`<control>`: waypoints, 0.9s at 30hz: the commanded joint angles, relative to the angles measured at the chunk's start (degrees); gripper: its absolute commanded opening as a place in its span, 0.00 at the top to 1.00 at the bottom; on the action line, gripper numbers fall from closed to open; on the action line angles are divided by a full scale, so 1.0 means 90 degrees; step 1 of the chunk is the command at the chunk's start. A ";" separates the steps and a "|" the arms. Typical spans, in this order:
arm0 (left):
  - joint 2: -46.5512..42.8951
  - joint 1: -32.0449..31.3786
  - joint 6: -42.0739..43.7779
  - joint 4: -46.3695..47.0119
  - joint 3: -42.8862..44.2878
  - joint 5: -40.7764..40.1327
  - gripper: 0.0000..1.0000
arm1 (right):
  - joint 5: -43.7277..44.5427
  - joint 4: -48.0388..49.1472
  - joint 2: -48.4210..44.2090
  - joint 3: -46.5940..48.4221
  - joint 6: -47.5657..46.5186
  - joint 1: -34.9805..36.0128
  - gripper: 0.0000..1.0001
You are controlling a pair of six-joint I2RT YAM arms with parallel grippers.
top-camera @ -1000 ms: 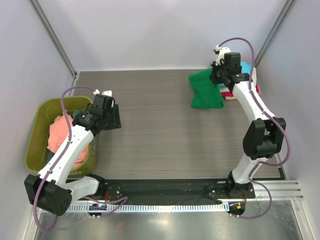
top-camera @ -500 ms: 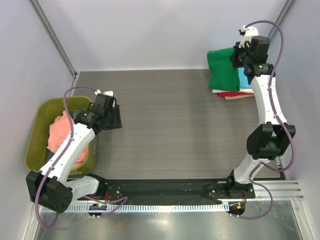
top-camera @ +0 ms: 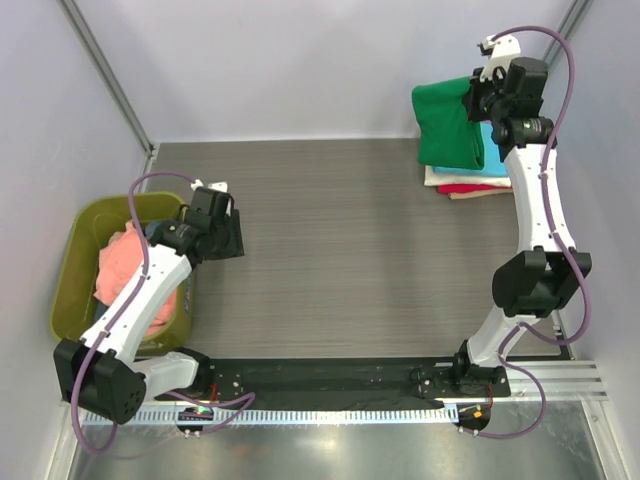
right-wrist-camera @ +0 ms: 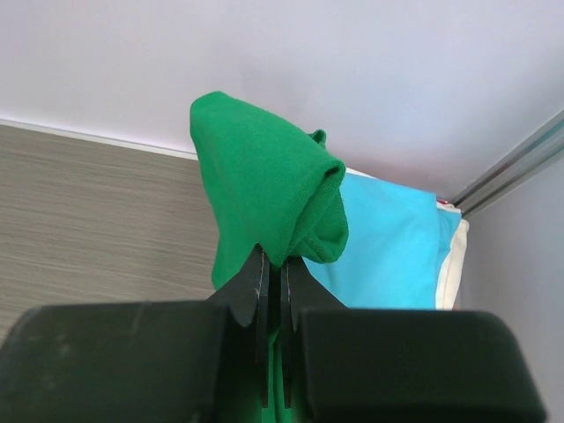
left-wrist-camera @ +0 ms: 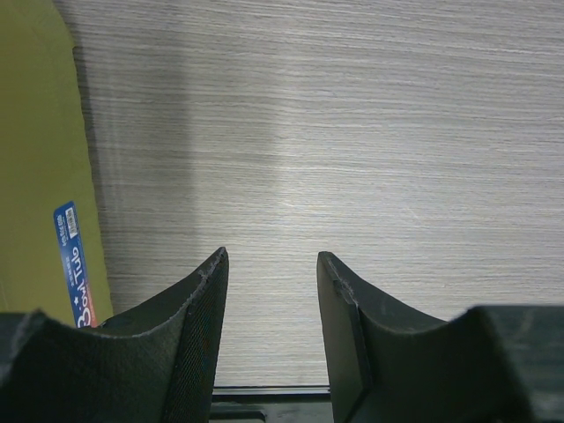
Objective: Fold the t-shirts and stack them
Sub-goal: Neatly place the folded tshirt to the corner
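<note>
**Green t-shirt pinched above the corner stack**

Grey wood-grain tabletop [top-camera: 330,250], matte and finely streaked, closed in by pale lilac walls [top-camera: 300,60]. In the far right corner, a folded stack: cyan t-shirt [top-camera: 491,136] on top, cream t-shirt [top-camera: 440,178] beneath, then red t-shirt, tan t-shirt lowest, the lower three seen only as thin edges.

Directly over that stack, bright green t-shirt [top-camera: 448,125], soft knit, bunched into a rounded fold and draped limply across the stack's left part in the top view. Right gripper [right-wrist-camera: 271,264] clamped together on the green cloth, black jaws pressed tight with fabric between. Lower end of the shirt cut off behind the gripper body in the wrist view.

Well apart from the stack, at the opposite side of the table, olive-green plastic tub [top-camera: 75,260], smooth, with rounded corners and a blue label [left-wrist-camera: 72,264] on its wall. Inside it, crumpled salmon-pink t-shirt [top-camera: 125,270], partly hidden by the left arm; a dark scrap beside it too small to identify.

Left gripper [left-wrist-camera: 270,257] on the stack-facing side of the tub, jaws apart, textured black pads [left-wrist-camera: 207,308] holding nothing, bare tabletop between. Purple cable [top-camera: 570,90] looped over each arm.
</note>
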 commanded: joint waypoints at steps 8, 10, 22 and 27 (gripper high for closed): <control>0.0131 0.0034 0.0114 0.0114 0.0016 -0.0002 0.54 | -0.0217 0.0201 0.0589 0.0769 -0.0493 -0.0176 0.99; 0.0160 0.0044 0.0113 0.0114 0.0016 -0.0021 0.54 | -0.0198 0.0182 0.0677 0.0847 -0.0551 -0.0215 0.99; 0.0414 0.0044 0.0104 0.0066 0.0045 -0.0080 0.55 | -0.0295 0.0152 0.1282 0.1375 -0.0863 -0.0635 0.99; 0.0493 0.0034 0.0094 0.0056 0.0055 -0.0080 0.55 | -0.0752 0.0162 0.1595 0.1589 -0.1039 -0.0909 0.99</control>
